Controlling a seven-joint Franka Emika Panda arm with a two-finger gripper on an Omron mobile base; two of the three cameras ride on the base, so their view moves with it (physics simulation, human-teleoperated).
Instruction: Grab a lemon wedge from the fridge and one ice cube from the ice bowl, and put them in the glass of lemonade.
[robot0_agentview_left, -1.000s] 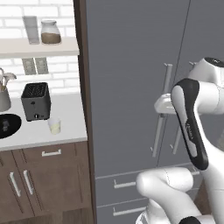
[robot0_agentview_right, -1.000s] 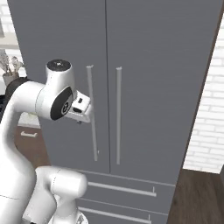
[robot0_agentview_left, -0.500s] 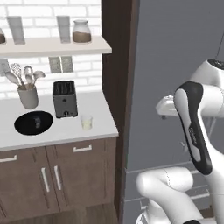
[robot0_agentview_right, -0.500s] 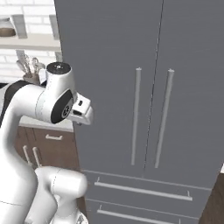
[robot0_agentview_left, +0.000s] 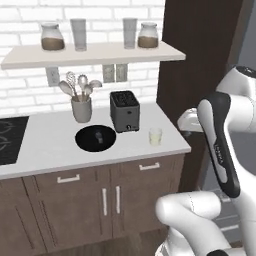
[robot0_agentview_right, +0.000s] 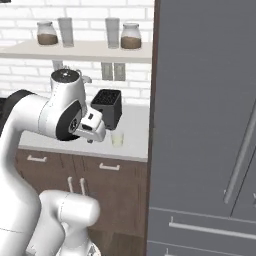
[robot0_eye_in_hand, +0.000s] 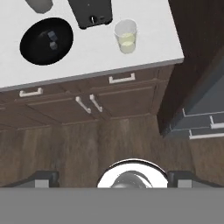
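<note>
On the counter, at eight o'clock from the toaster (robot0_agentview_left: 124, 111), sat the bowl (robot0_agentview_left: 95, 138); the glass (robot0_agentview_left: 155, 136) at four. Base had swung left off the fridge (robot0_agentview_right: 205, 125), still shut. Gripper (robot0_agentview_right: 93, 131) hung wide, empty — ice first, seemingly.

Kitchen colours: white, black, brown, grey

Pale yellow liquid fills the small clear glass tumbler (robot0_agentview_left: 155, 136); the wide round bowl (robot0_agentview_left: 95, 138) and boxy toaster (robot0_agentview_left: 124, 111) are black on the white desk (robot0_agentview_left: 45, 145); dark brown wooden cabinets (robot0_agentview_left: 75, 200); grey fridge (robot0_agentview_right: 205, 125).
</note>
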